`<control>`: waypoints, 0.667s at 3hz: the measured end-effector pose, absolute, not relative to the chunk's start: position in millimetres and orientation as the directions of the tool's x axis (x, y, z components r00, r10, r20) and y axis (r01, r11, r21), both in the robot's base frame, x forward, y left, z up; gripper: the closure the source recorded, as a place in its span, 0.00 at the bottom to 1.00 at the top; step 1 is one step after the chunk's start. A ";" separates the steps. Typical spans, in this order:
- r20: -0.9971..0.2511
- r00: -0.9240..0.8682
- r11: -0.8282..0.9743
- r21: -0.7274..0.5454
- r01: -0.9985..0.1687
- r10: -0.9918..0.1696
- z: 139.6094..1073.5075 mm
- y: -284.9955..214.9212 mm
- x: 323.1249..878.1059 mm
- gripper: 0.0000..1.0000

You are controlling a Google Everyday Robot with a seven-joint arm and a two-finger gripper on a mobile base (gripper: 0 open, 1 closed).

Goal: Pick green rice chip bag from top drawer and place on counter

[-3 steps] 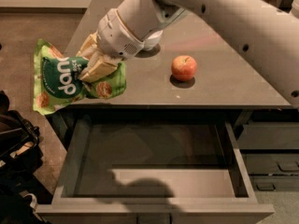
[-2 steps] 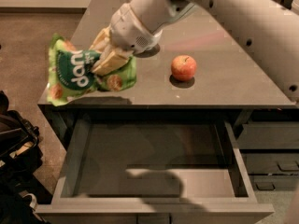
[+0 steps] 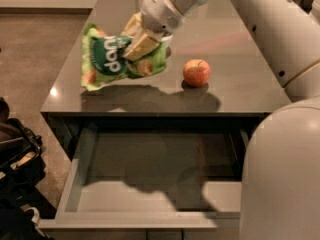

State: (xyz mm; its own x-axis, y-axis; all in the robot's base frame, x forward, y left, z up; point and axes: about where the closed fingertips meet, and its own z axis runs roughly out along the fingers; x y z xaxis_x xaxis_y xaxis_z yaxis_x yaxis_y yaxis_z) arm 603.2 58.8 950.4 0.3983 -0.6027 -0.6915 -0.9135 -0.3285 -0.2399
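Observation:
The green rice chip bag is crinkly light green with a dark green patch and white lettering. My gripper is shut on its right side and holds it just above the left part of the counter. The bag's shadow falls on the counter right under it. The top drawer stands pulled wide open below the counter's front edge, and its inside shows nothing in it.
A red apple sits on the counter to the right of the bag. My arm reaches in from the upper right and fills the right side. A dark bag lies on the floor at the left.
My gripper has carried the bag to the right and farther back, from over the counter's left front corner to well over the counter. The apple and drawer have not moved.

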 end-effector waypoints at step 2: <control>-0.691 0.411 -0.311 -0.274 -0.910 -0.595 964.1 55.3 612.2 0.59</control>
State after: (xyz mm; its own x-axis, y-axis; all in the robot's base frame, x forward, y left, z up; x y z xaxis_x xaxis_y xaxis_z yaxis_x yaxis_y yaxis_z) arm 612.2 55.3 964.1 0.4110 -0.5951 -0.6906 -0.9102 -0.3108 -0.2738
